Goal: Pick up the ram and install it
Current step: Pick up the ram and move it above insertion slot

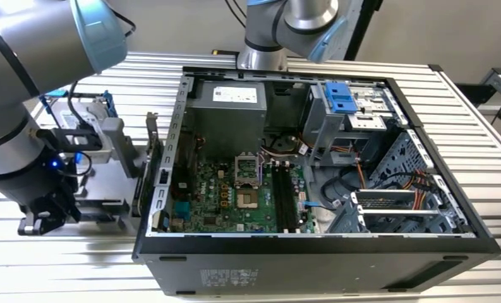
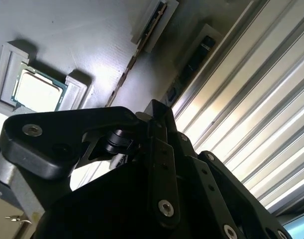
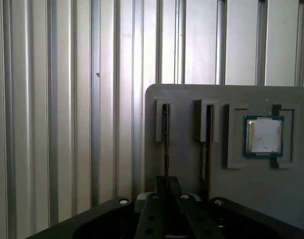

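Black gripper [image 3: 166, 199] low over grey slotted tray [image 3: 191, 99] on ribbed metal worktop [image 3: 67, 99], lined up with thin dark ram stick [image 3: 166, 144] standing edge-on in slot nearest tray edge. Jaw opening: cannot tell. White label [image 1: 235, 95] inside open black computer case [image 1: 318, 252]; print unreadable.

The exterior view looks steeply down on the open computer case [image 1: 318, 252] on the counter [image 1: 474, 120]. Both wrist views face the grey tray [image 3: 184, 162] [image 2: 67, 30] and its processor chip [image 3: 263, 135] [image 2: 37, 90] closely, the second obliquely.
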{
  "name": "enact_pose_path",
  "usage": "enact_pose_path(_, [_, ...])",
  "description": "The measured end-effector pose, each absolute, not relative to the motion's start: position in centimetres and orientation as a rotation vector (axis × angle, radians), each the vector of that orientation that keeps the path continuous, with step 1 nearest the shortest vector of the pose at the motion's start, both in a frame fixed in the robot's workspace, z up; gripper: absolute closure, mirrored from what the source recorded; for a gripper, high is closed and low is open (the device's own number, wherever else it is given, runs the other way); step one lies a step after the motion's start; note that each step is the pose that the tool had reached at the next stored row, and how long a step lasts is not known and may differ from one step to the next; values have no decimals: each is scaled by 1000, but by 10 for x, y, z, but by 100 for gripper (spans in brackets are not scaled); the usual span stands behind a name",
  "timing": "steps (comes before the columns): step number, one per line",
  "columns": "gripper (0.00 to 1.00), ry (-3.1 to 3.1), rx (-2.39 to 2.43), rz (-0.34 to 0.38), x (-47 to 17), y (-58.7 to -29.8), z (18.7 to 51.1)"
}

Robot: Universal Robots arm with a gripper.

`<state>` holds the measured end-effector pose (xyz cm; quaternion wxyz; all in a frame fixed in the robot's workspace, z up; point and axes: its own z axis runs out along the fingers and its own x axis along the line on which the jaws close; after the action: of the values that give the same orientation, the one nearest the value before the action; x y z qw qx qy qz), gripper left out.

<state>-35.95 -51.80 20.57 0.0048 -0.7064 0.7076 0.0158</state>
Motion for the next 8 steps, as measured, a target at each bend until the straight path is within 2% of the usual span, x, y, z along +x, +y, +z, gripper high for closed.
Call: enact_pose_path(8, [100, 2216, -2212, 50, -360, -518, 212])
